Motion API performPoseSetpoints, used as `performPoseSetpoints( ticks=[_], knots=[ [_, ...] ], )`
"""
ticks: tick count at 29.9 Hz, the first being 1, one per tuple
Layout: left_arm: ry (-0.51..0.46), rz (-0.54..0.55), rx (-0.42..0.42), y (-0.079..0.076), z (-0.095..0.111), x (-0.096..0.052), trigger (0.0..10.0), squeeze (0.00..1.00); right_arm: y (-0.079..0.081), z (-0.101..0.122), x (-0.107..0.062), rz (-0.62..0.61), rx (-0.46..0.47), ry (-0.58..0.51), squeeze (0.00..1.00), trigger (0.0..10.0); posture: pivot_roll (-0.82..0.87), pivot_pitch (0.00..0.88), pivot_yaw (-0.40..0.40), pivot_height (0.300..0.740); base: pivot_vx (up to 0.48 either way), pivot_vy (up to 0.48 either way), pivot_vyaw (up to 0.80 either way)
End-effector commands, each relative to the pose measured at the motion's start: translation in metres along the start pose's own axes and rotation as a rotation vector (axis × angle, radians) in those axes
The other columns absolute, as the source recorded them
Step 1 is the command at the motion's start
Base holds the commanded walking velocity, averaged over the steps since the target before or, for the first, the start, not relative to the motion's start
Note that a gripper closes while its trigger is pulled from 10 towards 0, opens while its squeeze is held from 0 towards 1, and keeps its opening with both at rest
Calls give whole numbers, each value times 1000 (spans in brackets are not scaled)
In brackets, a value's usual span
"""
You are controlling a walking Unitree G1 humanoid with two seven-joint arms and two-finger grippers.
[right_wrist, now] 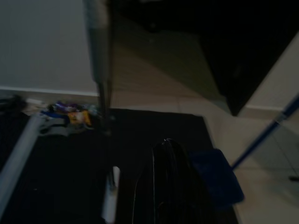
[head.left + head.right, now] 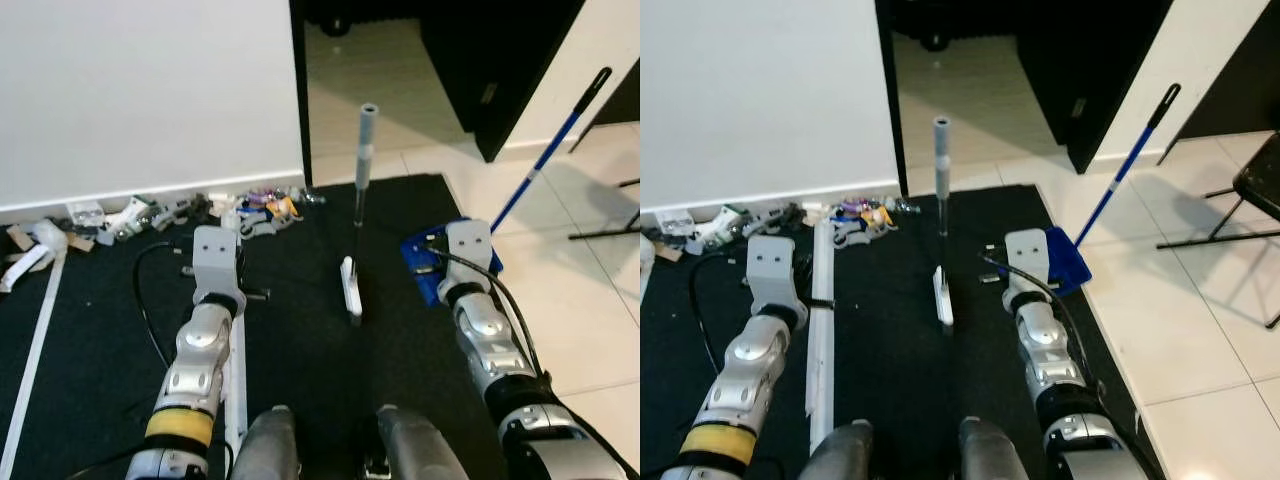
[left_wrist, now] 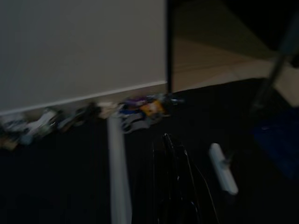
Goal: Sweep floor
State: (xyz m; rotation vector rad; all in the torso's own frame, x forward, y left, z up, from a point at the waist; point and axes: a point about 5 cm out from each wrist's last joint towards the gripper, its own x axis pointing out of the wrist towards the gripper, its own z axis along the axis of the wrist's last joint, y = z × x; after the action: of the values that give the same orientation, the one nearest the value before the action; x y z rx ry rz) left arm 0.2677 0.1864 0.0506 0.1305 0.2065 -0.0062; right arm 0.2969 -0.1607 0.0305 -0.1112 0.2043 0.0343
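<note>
Several scraps of mixed litter (image 2: 190, 212) lie along the white wall's skirting at ten o'clock, on a black mat (image 2: 300, 330). One broom (image 2: 357, 235), grey-handled with a narrow white head, stands upright at twelve o'clock between the arms, touched by neither. A blue dustpan (image 2: 1068, 258) with a long blue handle rests at two o'clock, below the right gripper (image 1: 170, 154). The left gripper (image 3: 170, 149) hovers over the mat; both pairs of black fingers appear pressed together, grasping nothing.
</note>
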Motion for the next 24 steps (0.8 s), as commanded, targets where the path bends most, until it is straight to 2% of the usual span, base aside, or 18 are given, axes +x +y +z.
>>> performPoseSetpoints(
  ticks=[1,24],
  knots=[
    [33,3,14,2,-7,-3,10000,0,2,1,1,2,0,7,0,10000,29,15,-9,740,0,0,800],
    [41,-1,15,2,-8,-4,10000,0,1,-2,-1,-16,2,16,0,10000,26,24,-1,740,0,0,791]
  ],
)
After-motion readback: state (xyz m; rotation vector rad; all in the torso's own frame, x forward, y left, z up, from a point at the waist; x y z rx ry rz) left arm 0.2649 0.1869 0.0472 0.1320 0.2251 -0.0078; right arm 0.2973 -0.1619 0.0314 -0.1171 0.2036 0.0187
